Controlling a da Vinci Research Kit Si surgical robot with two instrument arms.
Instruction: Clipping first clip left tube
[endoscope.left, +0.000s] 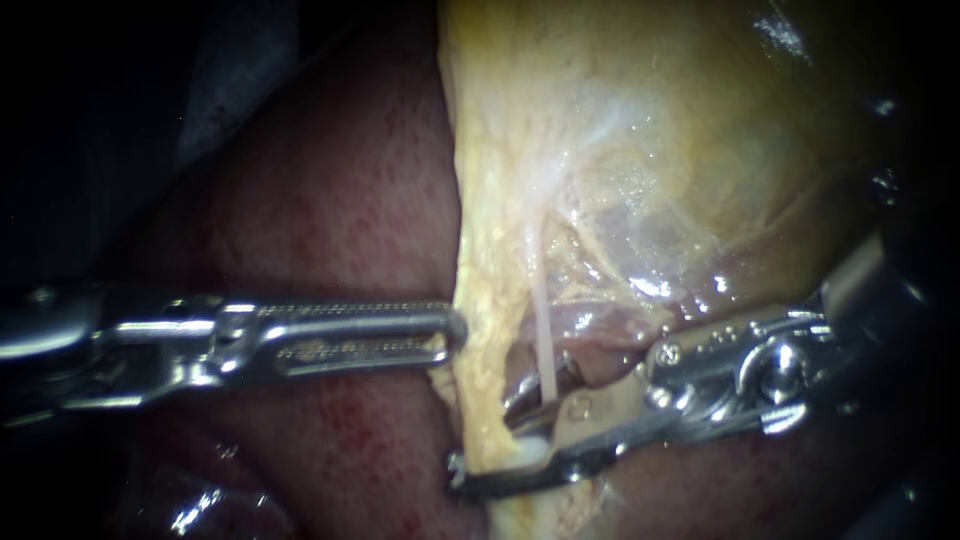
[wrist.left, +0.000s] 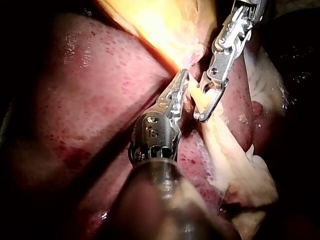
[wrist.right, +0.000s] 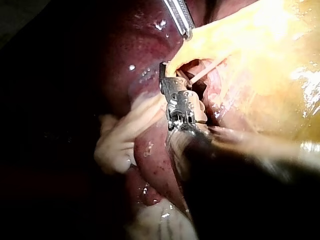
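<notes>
The right instrument's end effector (endoscope.left: 485, 435) stands with its two jaws well apart, gripping nothing. The thicker yellowish tube (endoscope.left: 543, 340) on the left runs down into the gap between them, with the longer jaw in front of it and the other behind. Whether either jaw already touches the tube cannot be told. No clip shows on the tube. Two tubes are plain in the endoscope view: this one is the left tube, and the thin pale one is the right.

The left instrument's end effector (endoscope.left: 445, 330) is closed on the edge of the yellowish left tube, and appears to hold it aside. The right wrist view shows the thin pale tube crossing a small opening beside it, bare there and free of the left tube. Beyond lie the dark red liver (endoscope.left: 330, 200) on the left instrument's side and the glistening gallbladder (endoscope.left: 700, 150) above the right instrument.

The left tube looks soft and wet, so it is likely to slip, stretch or tear under any sideways pull. It is probably best taken where it already lies between the jaws, squarely across its width, with the thin pale tube left out.
</notes>
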